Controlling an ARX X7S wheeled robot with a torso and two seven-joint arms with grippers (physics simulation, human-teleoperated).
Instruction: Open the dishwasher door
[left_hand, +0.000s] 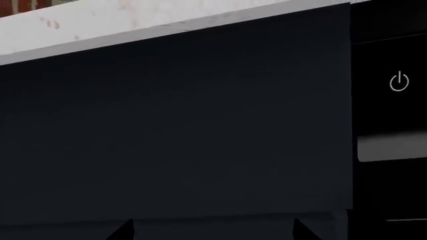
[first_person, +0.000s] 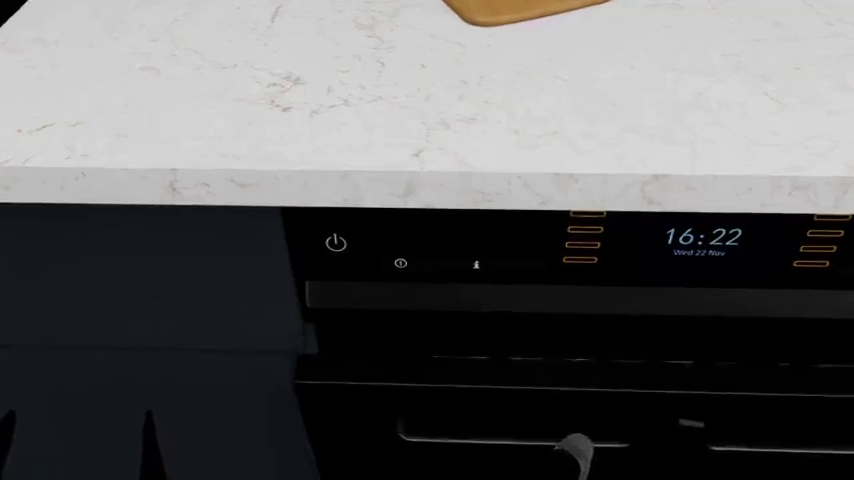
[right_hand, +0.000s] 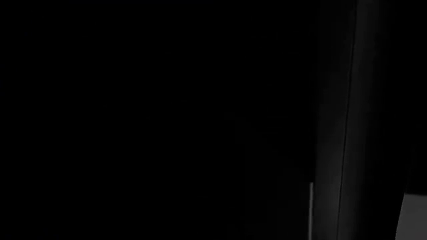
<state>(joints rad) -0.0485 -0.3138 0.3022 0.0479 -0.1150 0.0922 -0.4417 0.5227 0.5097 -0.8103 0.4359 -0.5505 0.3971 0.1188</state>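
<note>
Beside the left gripper | dishwasher door, untouched | fingers spread | right gripper barely in view

dishwasher door shut under marble countertop; clock reads 16:22; navy cabinet front left.
</note>
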